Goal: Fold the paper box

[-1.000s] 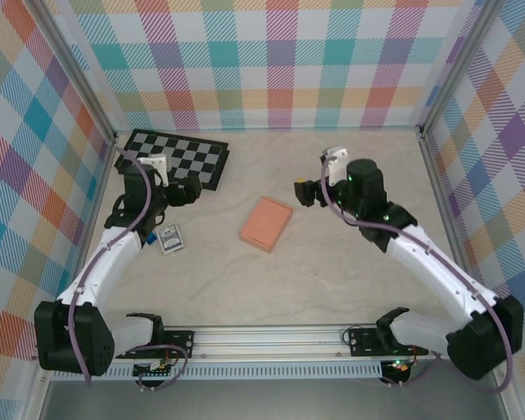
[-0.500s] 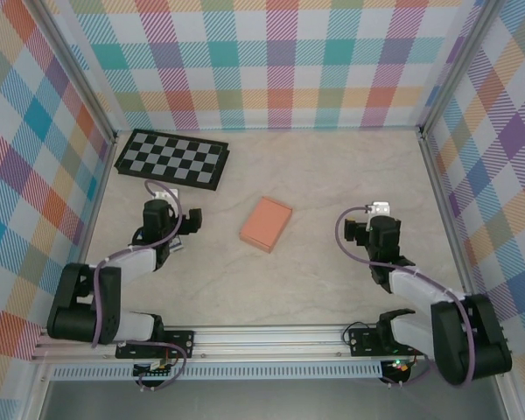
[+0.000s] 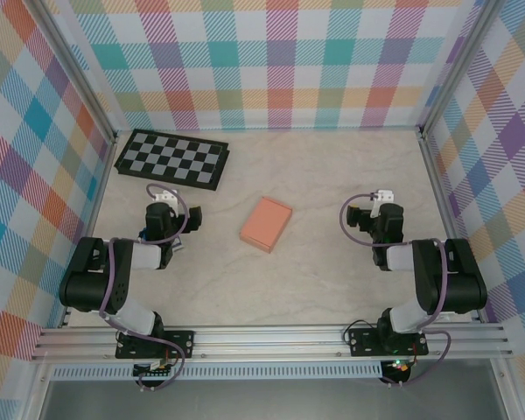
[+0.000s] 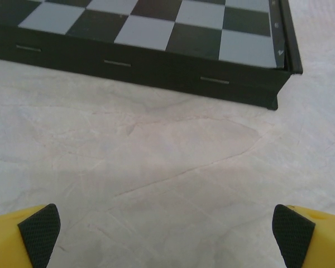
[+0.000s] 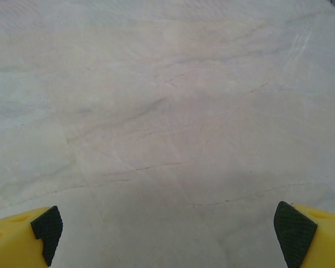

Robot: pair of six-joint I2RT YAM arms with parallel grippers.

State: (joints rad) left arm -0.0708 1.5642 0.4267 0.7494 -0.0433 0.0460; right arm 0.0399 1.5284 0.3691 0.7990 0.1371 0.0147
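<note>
The left gripper [image 4: 167, 237] stands fully open with nothing between its jaws. Its black pads [image 4: 40, 233] sit at the far edges of the wrist view, over bare table [image 3: 324, 175]. The right gripper [image 5: 170, 234] is equally wide open and empty, and it too points at bare marbled surface. Both arms sit folded close to their bases, each gripper well apart from the work.

The paper box [image 3: 267, 224] lies near the middle of the table, between the two grippers and touched by neither. It reads as a small flat salmon-orange rectangle, turned slightly askew, with no flap standing out from its outline.

Status: judged from this shape, the folding appears complete. No open flap or loose panel is visible from above. The underside and the closure of the end tabs cannot be checked from here.

The checkerboard [image 4: 156, 33] lies at the far left of the table, just ahead of the left gripper and apart from the box.

Markings: no brand, label or legible writing is visible on the box, the board or the grippers.
</note>
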